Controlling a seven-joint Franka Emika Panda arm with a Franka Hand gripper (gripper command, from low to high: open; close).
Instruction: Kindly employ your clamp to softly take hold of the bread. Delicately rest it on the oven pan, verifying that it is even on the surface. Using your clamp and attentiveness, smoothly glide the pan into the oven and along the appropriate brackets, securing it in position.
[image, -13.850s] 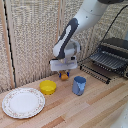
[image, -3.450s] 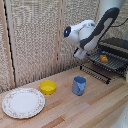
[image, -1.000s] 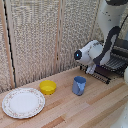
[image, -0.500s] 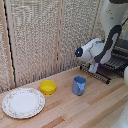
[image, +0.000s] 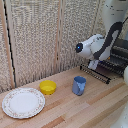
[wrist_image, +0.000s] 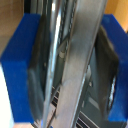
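step: oven pan (image: 102, 74) judged mid-push into the oven (image: 120, 56); it should be kept level, eased straight along the brackets | clamp (image: 93, 65): blue fingers (wrist_image: 20, 75) closed on the pan's front edge, exterior view's right | bread: partly visible

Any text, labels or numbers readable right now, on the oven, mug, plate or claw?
None readable.
Oven: mostly hidden by the arm, no marking legible.
Mug, bowl: plain.
Plate: rim pattern only, no words.
Wrist view: blurred pan bars between blue fingers.
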